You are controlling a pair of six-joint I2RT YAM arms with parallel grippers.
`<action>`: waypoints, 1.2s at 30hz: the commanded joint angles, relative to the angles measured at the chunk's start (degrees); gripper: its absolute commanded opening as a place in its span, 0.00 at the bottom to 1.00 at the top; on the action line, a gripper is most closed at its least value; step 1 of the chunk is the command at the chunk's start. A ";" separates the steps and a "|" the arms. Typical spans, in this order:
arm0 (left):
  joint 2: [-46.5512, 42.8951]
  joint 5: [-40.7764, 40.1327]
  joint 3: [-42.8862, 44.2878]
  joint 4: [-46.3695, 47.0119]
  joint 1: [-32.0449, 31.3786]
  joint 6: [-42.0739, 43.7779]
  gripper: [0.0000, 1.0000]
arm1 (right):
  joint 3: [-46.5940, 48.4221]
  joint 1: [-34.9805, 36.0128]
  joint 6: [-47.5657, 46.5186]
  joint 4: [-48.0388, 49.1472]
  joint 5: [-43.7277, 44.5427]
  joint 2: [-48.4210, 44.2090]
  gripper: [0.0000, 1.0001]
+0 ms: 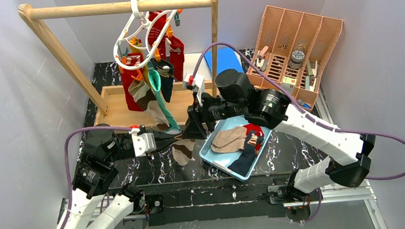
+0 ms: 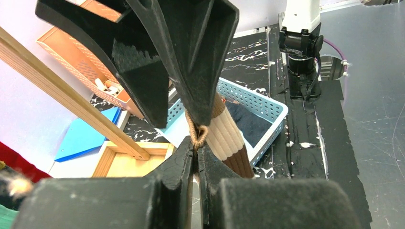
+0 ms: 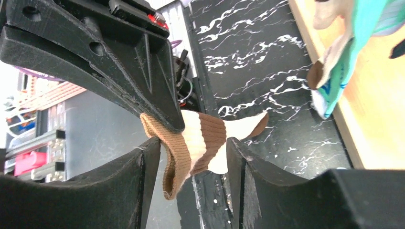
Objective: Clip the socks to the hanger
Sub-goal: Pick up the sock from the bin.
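**Left hand** (image 2: 196, 153): fingers together, clamped on the cuff rim of a brown-and-cream striped sock (image 2: 228, 138), probably to present the cuff to the other arm.

**Right hand** (image 3: 191, 157): fingers apart, straddling that cuff just past the left fingertips, not closed on it.

**Sock axis:** the long axis runs downward from the grip, cuff uppermost and toe toward the table (image 1: 156, 174).

**Ring hanger** (image 1: 136, 12): already carrying socks, it hangs well beyond both hands.
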 commanded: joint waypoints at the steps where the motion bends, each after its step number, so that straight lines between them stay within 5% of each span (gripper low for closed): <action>1: -1.00 0.38 1.83 -0.72 -0.35 0.29 0.00 | -0.78 0.05 1.16 5.33 5.60 -4.71 0.62; 36: -0.22 -0.19 2.82 -1.25 -0.35 1.01 0.00 | -2.90 1.20 -0.52 5.16 7.12 -5.94 0.64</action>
